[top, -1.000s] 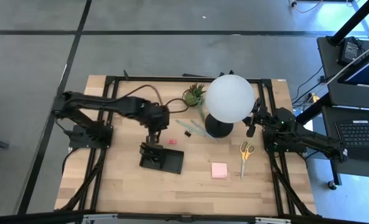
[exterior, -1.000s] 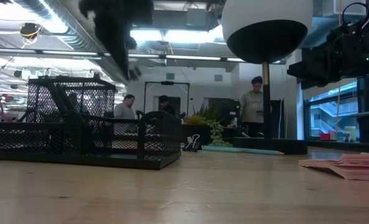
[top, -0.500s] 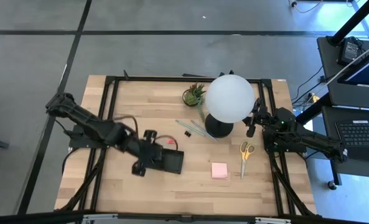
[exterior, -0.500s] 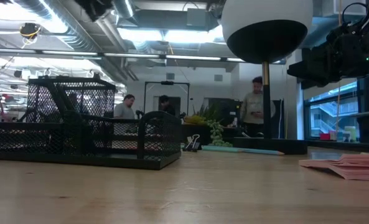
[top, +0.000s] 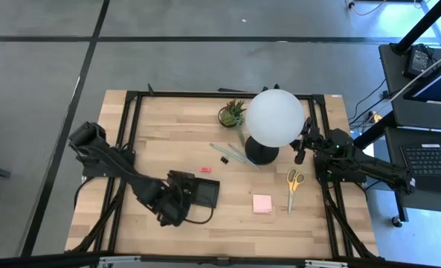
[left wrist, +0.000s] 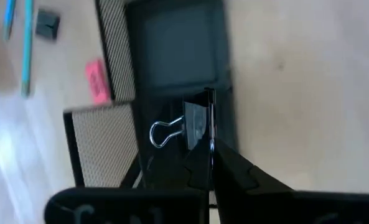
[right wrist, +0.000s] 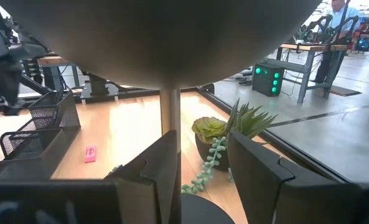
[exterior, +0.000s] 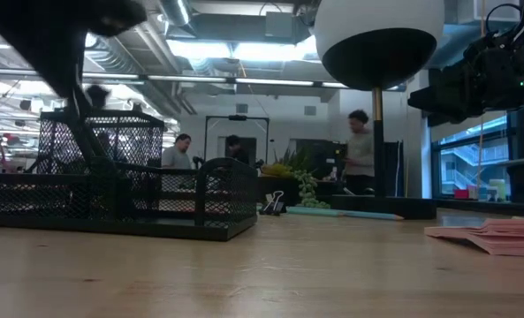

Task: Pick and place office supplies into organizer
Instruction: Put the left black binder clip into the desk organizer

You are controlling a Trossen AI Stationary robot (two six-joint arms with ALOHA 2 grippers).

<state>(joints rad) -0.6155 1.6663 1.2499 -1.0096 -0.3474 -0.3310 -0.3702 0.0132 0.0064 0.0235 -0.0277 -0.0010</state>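
Note:
The black mesh organizer [top: 198,192] stands left of the table's middle. My left gripper [top: 172,210] is at its near left corner, shut on a black binder clip [left wrist: 193,123]. A second binder clip [top: 224,159], pale-green pencils [top: 236,155] and the pink eraser [top: 204,170] lie on the table beyond the organizer. The pink sticky pad [top: 262,203] and yellow-handled scissors [top: 294,182] lie to the right. My right gripper [right wrist: 203,168] waits open by the lamp's base [top: 261,155], touching nothing. My left gripper pinches the binder clip by its black body [left wrist: 200,121] between the two shut fingers, at their free ends. The wire loops [left wrist: 162,134] stick out sideways from the fingers. The clip shows over the organizer's dark inside [left wrist: 178,50]; whether it touches the tray, I cannot tell.
A white globe lamp [top: 274,117] and a small potted plant [top: 233,113] stand at the far middle of the table. Bare wood lies along the near edge [top: 227,231]. People stand in the room beyond the table [exterior: 359,150].
My left arm has swung from above the organizer's far left part toward the table's near edge, stretching out low, and its gripper now sits at the organizer's near left corner. The things on the table lie where they did.

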